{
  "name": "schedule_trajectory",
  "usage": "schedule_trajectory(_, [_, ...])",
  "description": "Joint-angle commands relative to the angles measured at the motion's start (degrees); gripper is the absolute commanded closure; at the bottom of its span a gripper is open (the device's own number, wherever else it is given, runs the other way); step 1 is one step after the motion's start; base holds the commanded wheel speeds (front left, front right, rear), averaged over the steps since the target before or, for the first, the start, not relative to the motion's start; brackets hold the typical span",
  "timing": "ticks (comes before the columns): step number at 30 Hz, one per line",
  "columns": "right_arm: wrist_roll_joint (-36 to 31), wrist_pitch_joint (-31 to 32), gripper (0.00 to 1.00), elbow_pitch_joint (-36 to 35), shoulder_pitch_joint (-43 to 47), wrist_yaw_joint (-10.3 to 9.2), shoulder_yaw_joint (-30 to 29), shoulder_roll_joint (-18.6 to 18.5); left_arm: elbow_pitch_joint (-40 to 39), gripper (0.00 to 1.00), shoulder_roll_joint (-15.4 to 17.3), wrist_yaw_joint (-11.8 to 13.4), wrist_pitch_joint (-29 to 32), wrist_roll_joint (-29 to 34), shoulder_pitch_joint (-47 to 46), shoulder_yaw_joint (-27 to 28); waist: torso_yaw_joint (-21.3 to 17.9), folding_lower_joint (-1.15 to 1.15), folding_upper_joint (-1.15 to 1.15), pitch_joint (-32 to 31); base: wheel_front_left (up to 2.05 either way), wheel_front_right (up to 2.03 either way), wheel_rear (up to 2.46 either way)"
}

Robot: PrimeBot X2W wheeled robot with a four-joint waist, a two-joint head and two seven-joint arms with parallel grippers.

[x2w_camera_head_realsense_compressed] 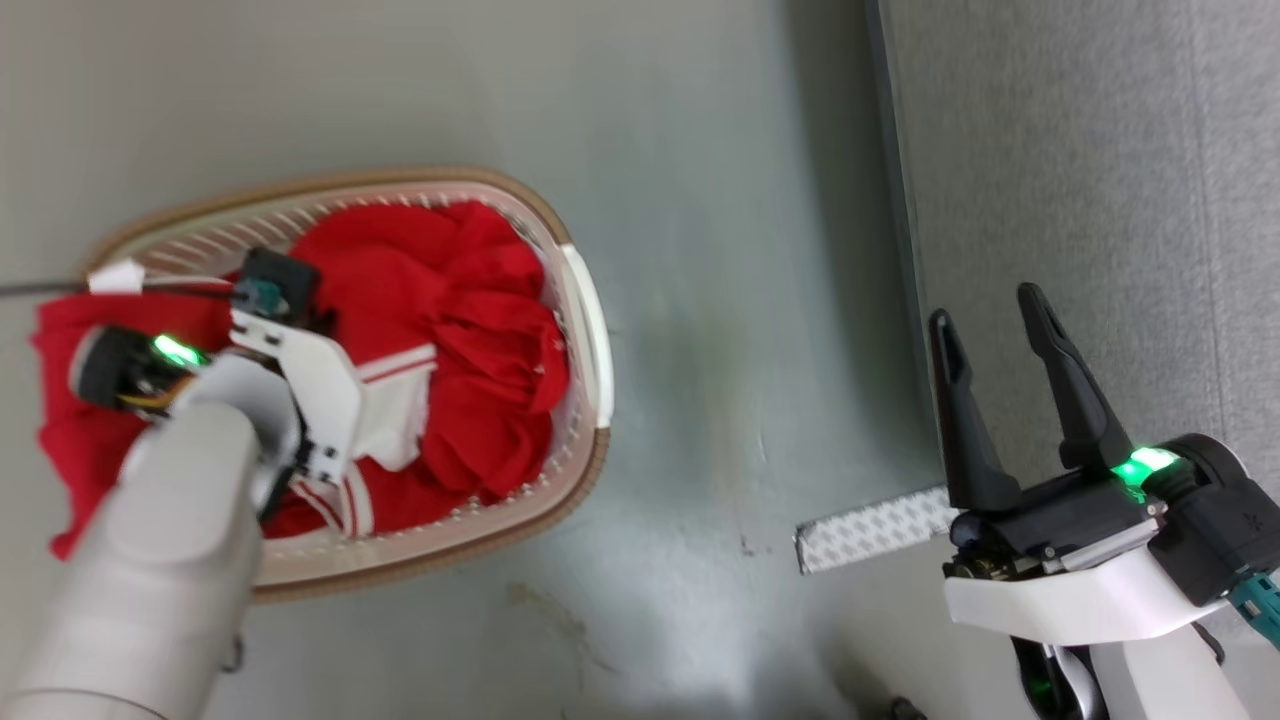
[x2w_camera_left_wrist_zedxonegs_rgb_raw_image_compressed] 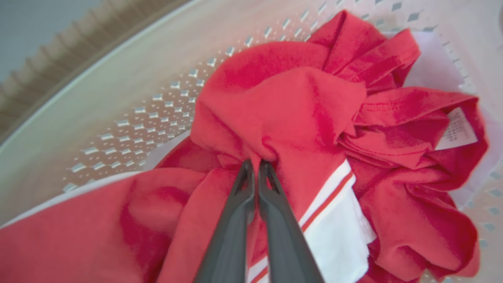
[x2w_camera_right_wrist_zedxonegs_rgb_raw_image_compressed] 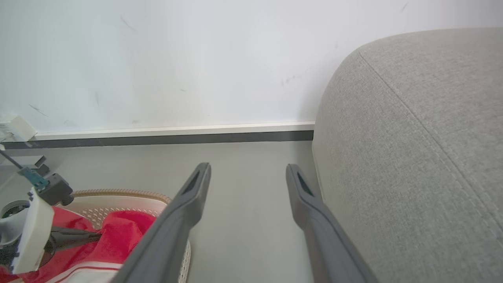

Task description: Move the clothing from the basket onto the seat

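Step in hand: grasp made, lift pending.
My left jaws are pinched shut on a fold of the red clothing (x2w_camera_left_wrist_zedxonegs_rgb_raw_image_compressed: pixel 283 110), which lies heaped in the basket (x2w_camera_head_realsense_compressed: pixel 592 465); my right jaws stand wide and empty beside the sofa (x2w_camera_head_realsense_compressed: pixel 1100 150). Next, I judge: lift clear of the rim, then swing right.

Soft red cloth clothing (x2w_camera_left_wrist_zedxonegs_rgb_raw_image_compressed: pixel 290 106); perforated plastic basket (x2w_camera_head_realsense_compressed: pixel 585 330); woven seat (x2w_camera_right_wrist_zedxonegs_rgb_raw_image_compressed: pixel 412 157).

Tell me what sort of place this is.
Probably a home-style living room or a mock-up of one: a light grey fabric sofa, a plastic laundry basket holding a red garment on a bare grey floor, and a plain white wall with a skirting board.
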Motion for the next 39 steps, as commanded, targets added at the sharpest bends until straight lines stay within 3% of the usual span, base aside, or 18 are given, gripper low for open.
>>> schedule_trajectory(1, [-0.51,0.03,0.0,0.56,1.06,-0.12,-0.8,-0.07,-0.55,1.0,-0.94,0.01,-1.43,-1.48,1.69,0.55,2.14,0.0,0.0,-3.82,0.0,0.0,0.0])
schedule_trajectory(15, [-3.71,0.03,0.0,4.35,5.95,-0.12,-6.74,-0.1,-5.52,1.0,-8.12,-1.77,-9.66,-11.81,12.0,3.92,8.32,0.0,0.0,-22.63,0.0,0.0,0.0])
schedule_trajectory(25, [-5.7,0.03,0.0,6.04,11.37,-0.12,-9.4,-0.1,-14.28,1.0,-10.04,-1.92,-13.01,-17.78,20.65,6.41,11.11,0.0,0.0,-34.49,0.0,0.0,0.0])
schedule_trajectory(39, [-7.34,0.03,0.0,6.59,16.8,-0.12,-11.46,-0.1,-31.78,1.0,-7.66,3.43,-14.13,-20.6,32.8,9.62,11.99,0.0,0.0,-43.64,0.0,0.0,0.0])
